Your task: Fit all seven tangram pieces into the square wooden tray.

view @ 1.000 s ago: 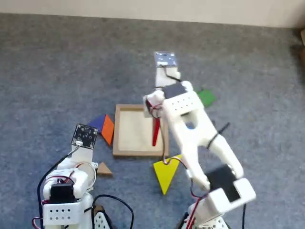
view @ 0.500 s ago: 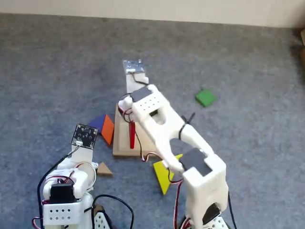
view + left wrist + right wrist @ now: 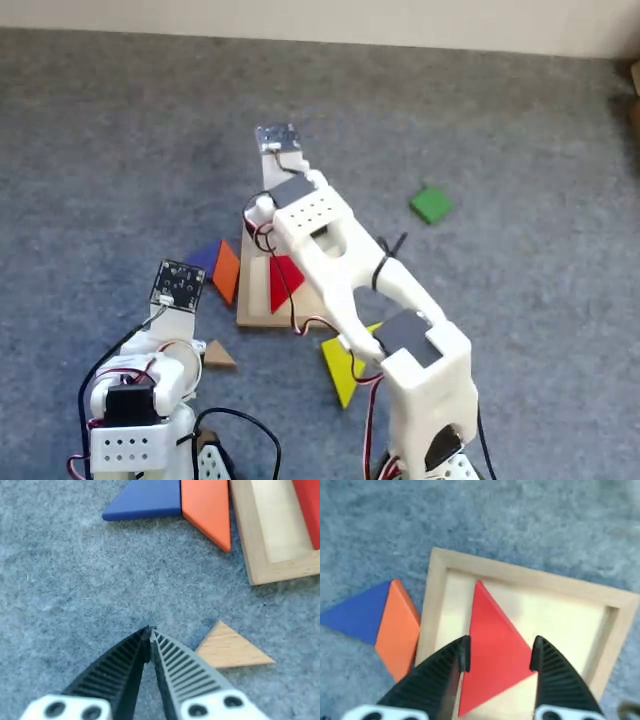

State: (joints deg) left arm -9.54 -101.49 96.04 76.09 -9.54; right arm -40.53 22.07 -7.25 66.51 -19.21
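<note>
Red triangle (image 3: 495,670) lies in the tray (image 3: 530,577) under the part-open right pincer (image 3: 501,649).

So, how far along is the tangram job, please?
Done: red triangle sits in the tray. In hand: nothing gripped; the right gripper is open around it, the left gripper shut over carpet. Left: blue piece, orange piece, tan triangle, yellow triangle and green square lie outside the tray.

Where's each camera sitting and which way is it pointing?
High view: fixed overhead, looking down at left arm, right arm and wooden tray.
Left wrist view: on left arm, looking past the shut left hand at the tan triangle.
Right wrist view: on right arm, looking past the open right hand at the red triangle.
All share the wooden tray, blue triangle, orange parallelogram.
</note>
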